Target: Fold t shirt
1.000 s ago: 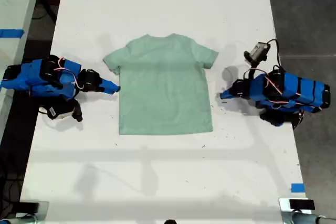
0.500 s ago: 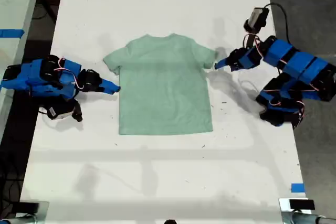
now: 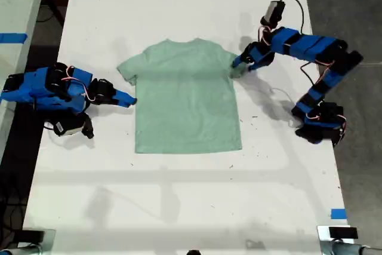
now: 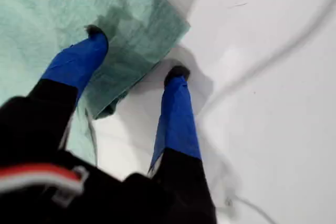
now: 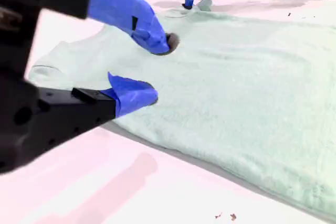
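Folding is judged to be at the sleeve-grasp step: at the exterior view's left my second claw [image 3: 132, 101] is held spread beside the flat t shirt [image 3: 186, 97] on the tabletop [image 3: 179, 195], while rightward my first claw [image 3: 237, 66], parted, straddles a sleeve, so closing is called for.

White table [image 3: 179, 207], blue tape pieces [image 3: 338, 214] at its edges, dark floor [image 3: 352, 16] beside

Both end effectors [image 4: 134, 53] [image 5: 149, 69] agape
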Available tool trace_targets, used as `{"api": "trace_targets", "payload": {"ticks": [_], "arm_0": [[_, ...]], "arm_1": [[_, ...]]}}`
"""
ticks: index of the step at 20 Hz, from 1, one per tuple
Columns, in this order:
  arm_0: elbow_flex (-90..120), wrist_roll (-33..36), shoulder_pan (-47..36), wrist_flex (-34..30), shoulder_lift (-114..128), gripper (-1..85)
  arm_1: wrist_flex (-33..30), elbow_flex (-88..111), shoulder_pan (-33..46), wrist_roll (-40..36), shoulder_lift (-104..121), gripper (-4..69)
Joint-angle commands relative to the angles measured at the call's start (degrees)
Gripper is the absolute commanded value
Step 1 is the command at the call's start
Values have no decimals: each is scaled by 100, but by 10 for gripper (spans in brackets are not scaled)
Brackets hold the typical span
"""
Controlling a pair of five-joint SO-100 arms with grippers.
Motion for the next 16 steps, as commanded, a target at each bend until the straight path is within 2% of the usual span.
{"api": "trace_targets", "payload": {"ticks": [1,10,11,12,16], "arm_0": [[44,26,53,26,44,115],[44,26,53,26,44,115],[44,26,53,26,44,115],[44,26,53,26,44,115],[44,26,53,26,44,115]], "arm_1": [[-387,-352,-62,158,-422,232],[-299,-343,114,396,-422,257],[-246,-334,114,439,-422,177],[-158,-308,114,527,-422,-5],[-62,-554,-79,246,-316,-5]]}}
